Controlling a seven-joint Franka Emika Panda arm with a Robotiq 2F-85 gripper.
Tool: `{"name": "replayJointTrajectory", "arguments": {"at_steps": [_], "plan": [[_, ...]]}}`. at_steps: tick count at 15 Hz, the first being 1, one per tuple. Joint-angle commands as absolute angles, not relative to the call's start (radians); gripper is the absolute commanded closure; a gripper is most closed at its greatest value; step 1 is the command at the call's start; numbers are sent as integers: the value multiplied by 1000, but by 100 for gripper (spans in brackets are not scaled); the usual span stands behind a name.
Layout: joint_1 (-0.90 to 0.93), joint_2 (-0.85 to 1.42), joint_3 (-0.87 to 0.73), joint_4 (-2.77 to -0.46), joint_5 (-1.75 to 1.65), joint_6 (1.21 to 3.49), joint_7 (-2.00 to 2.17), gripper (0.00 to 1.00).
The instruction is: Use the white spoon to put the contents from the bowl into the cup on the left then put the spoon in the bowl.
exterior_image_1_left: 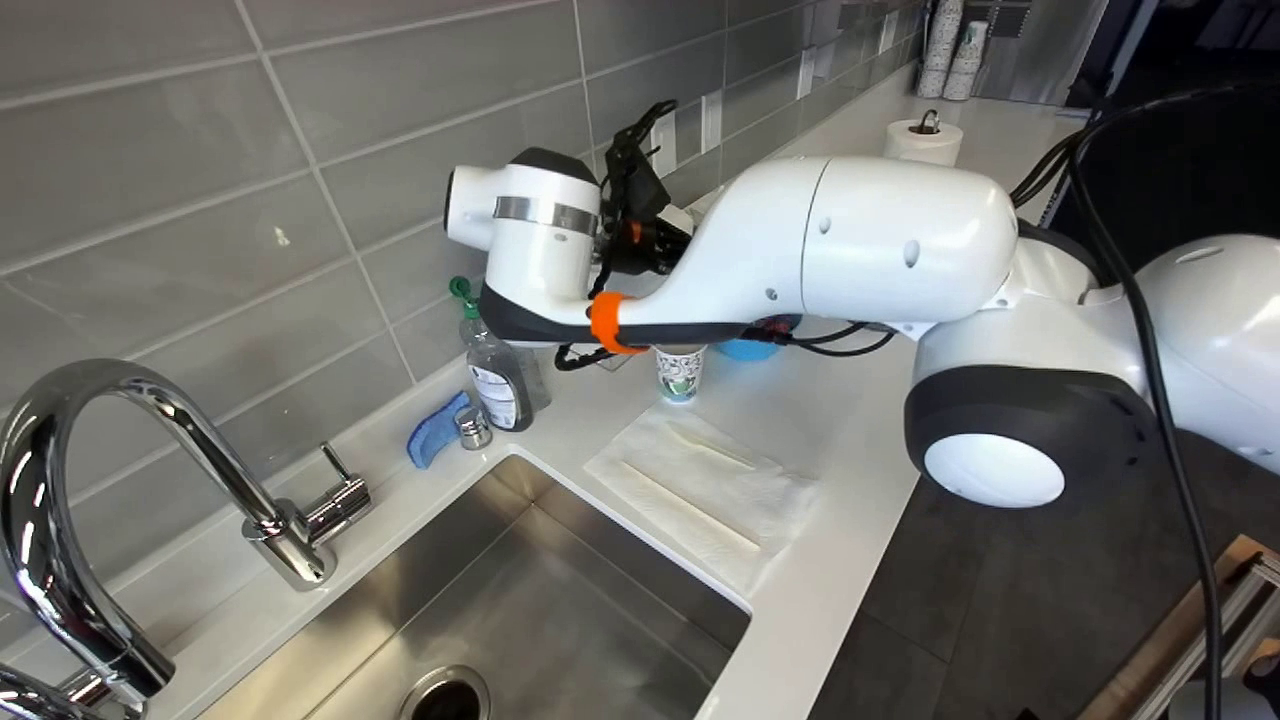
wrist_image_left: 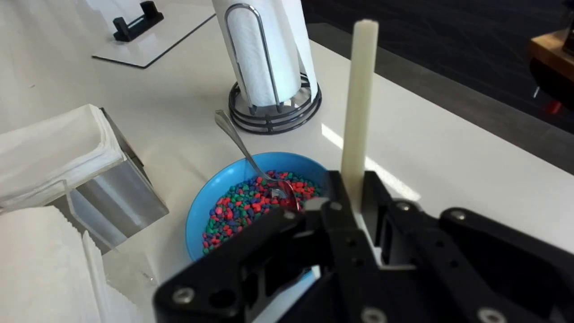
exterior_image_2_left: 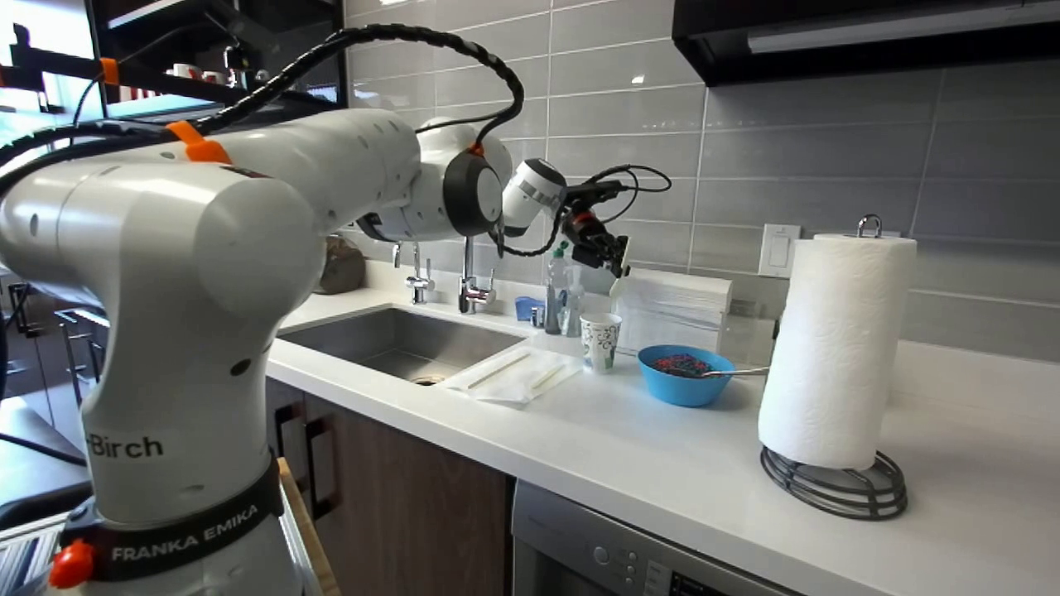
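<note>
Up higher than the bowl [exterior_image_2_left: 686, 391], jaws pinch a pale stick [wrist_image_left: 359, 107].

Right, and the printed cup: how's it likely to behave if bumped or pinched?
Probably light for its size: the cup looks like disposable paper, though its fill can't be seen. Likely apt to tip, as it's taller than wide and narrower at the base than the rim. A hard pinch may dent it, since it looks thin-walled.

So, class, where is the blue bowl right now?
In an exterior view, the blue bowl sits on the counter right of centre, between the patterned cup on its left and the paper-towel roll.
</note>
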State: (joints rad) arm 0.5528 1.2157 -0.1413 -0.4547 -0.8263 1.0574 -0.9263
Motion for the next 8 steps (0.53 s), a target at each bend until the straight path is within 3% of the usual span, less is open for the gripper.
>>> {"name": "replayJointTrajectory", "arguments": {"at_steps": [1,8], "plan": [[505,1152,-91,-474,-713,1062,-793,96],[433,1064,-67,-476,-520,1105,-559,96]]}}
